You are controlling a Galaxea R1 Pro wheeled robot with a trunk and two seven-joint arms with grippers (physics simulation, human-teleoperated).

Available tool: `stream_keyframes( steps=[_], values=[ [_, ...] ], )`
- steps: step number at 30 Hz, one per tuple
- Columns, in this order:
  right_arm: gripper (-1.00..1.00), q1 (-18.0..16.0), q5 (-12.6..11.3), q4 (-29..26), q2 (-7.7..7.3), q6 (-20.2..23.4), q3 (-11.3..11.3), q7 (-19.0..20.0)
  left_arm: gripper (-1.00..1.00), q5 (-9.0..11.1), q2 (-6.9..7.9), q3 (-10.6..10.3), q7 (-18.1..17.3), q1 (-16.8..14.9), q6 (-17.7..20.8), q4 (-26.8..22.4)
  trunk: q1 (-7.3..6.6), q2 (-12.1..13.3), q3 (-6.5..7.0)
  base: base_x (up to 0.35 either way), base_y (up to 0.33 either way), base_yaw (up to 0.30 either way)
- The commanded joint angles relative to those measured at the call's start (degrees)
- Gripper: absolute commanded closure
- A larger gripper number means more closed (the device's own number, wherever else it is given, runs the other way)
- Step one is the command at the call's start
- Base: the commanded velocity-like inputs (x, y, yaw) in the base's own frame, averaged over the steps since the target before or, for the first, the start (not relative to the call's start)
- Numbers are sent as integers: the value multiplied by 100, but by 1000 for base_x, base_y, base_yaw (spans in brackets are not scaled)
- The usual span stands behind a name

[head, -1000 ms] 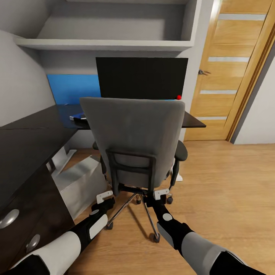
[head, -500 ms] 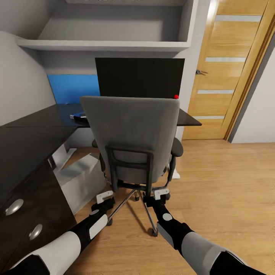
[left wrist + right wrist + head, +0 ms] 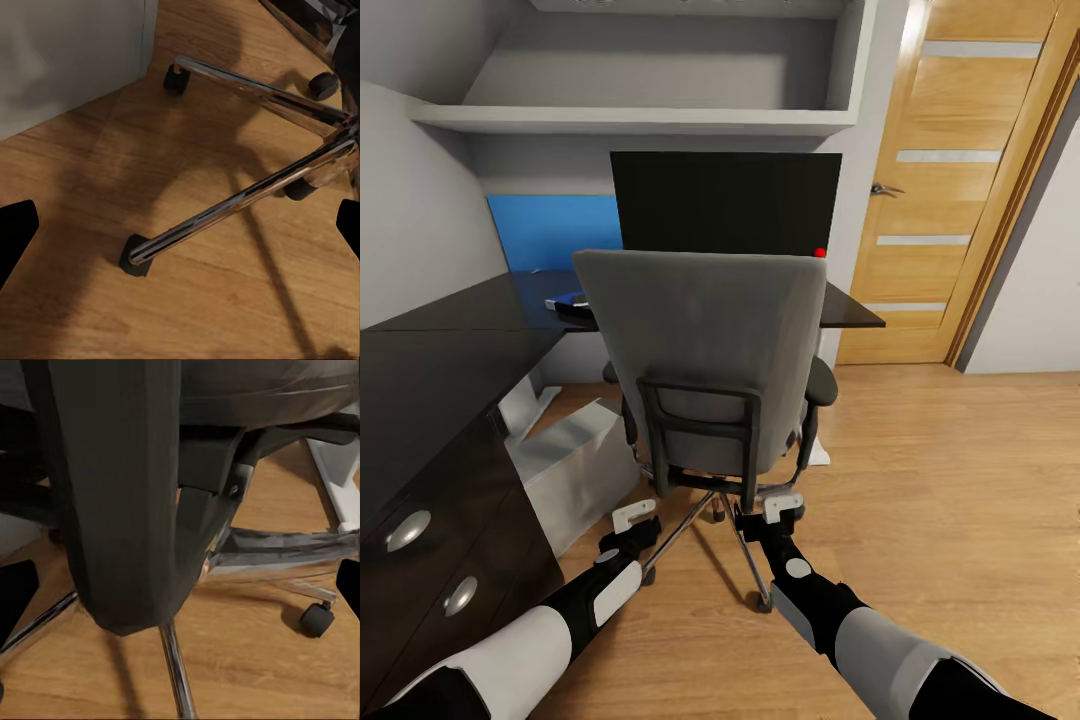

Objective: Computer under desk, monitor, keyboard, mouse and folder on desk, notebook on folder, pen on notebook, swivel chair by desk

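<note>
The grey swivel chair [image 3: 700, 340] stands with its back to me, in front of the black desk [image 3: 450, 360]. Above its backrest rises the black monitor [image 3: 725, 200]. A sliver of the blue folder [image 3: 565, 298] lies on the desk, just left of the backrest. The light grey computer [image 3: 570, 470] sits on the floor under the desk. My left gripper [image 3: 632, 517] and right gripper [image 3: 782, 507] hang open and empty, low behind the chair's metal base [image 3: 247, 195]. The chair's dark back support [image 3: 120, 495] is close to the right gripper. Keyboard, mouse, notebook and pen are hidden.
A dark drawer unit [image 3: 430, 560] with round handles stands at the near left. A blue wall panel [image 3: 550, 230] and a grey shelf [image 3: 630, 118] are behind the desk. A wooden door [image 3: 950, 180] is at the right. Open plank floor [image 3: 940, 480] lies right of the chair.
The whole view has shifted a little, so more of the drawer unit shows. The chair now looks slightly smaller and farther from my grippers. Both grippers keep their pose.
</note>
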Motion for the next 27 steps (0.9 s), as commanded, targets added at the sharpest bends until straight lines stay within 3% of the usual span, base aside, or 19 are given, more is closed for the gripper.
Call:
stream_keyframes(
  steps=[1, 27],
  values=[
    [-100, -6, -34, 4, -1, -18, 49, -37, -100, 60, 3, -49, 31, -6, -35, -1, -4, -2, -5, -256, 0, 0],
    [-100, -6, -42, 23, -4, -18, 49, -29, -100, 60, 3, -49, 34, -9, -35, -1, -4, -2, -5, -326, 0, 0]
  ],
)
